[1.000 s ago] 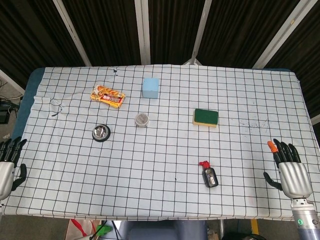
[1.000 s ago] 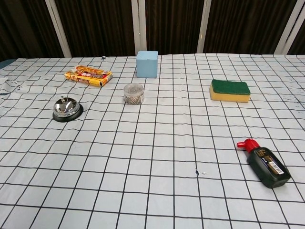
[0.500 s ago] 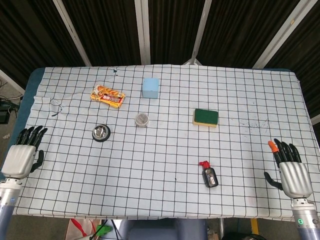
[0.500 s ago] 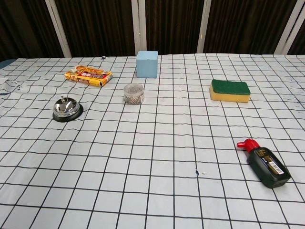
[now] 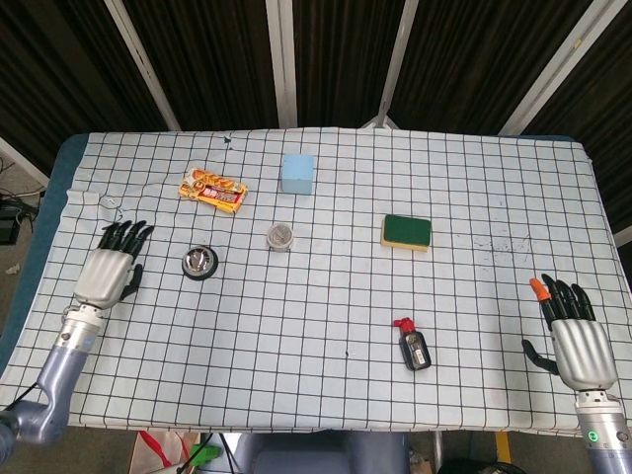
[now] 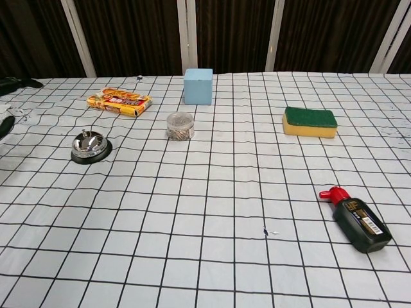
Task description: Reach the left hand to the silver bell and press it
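The silver bell [image 5: 199, 262] on its black base sits on the left part of the checked cloth, also seen in the chest view [image 6: 90, 146]. My left hand [image 5: 109, 269] hovers to the left of the bell with its fingers stretched out and apart, holding nothing; a gap separates it from the bell. In the chest view only dark fingertips [image 6: 14, 82] show at the left edge. My right hand [image 5: 575, 332] hovers open above the table's right front corner, far from the bell.
Behind the bell lies an orange snack pack [image 5: 213, 189]. A small clear jar [image 5: 280, 236] stands to the bell's right, a light blue cube [image 5: 298, 173] further back. A green-and-yellow sponge [image 5: 406, 232] and a black bottle with a red cap [image 5: 414, 346] lie to the right.
My left hand has moved forward and to the right, from the table's left front edge to a spot beside the bell. The right hand has stayed still.
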`<state>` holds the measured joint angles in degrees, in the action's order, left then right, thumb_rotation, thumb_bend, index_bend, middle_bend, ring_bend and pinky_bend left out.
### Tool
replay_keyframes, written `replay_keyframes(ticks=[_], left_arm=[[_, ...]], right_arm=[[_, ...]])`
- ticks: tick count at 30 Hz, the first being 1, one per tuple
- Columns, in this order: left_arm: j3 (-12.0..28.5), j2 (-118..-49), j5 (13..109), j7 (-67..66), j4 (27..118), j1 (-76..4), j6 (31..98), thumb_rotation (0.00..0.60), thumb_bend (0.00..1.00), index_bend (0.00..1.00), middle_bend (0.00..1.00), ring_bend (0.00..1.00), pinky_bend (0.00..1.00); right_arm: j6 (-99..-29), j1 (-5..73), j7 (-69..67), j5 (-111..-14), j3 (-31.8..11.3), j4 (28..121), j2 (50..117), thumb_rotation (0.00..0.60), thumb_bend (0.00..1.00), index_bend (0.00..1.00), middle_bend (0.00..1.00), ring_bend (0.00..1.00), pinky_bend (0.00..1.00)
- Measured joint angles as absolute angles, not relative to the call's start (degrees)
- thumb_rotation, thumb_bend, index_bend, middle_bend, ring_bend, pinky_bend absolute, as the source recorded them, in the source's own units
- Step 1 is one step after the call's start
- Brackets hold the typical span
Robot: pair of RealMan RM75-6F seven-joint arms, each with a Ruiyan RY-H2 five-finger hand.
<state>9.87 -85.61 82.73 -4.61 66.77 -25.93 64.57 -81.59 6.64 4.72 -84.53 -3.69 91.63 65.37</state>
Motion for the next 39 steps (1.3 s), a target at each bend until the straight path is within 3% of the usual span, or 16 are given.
replay_keyframes(ticks=[11,20,39], left_arm=[[10.2,-94.3,80.5,-5.8,59.2,-31.1,58.6,0.6,0.84,0.06,0.03,0.0,0.02],[9.6,-99.8,81.5,-3.8,53.9,-33.9,58.5,0.6,0.84,0.06,0.03,0.0,0.02],[8.0,-104.3,81.4,-4.6,49.1,-35.7,57.8,0.6,0.84,0.06,0.03,0.0,0.02]], right_arm=[[-81.7,6.6,3.9,-84.3,-3.8,91.6,65.0,0.6,0.3,0.06,0.0,0.01,0.0],[-82.0,6.4,2.7,-84.4,-3.8,91.4,64.6,0.6,0.3,0.06,0.0,0.01,0.0],[-82.9,6.0,1.1,-85.2,-3.8,91.4,64.1,0.6,0.31,0.06,0.0,0.01,0.0]])
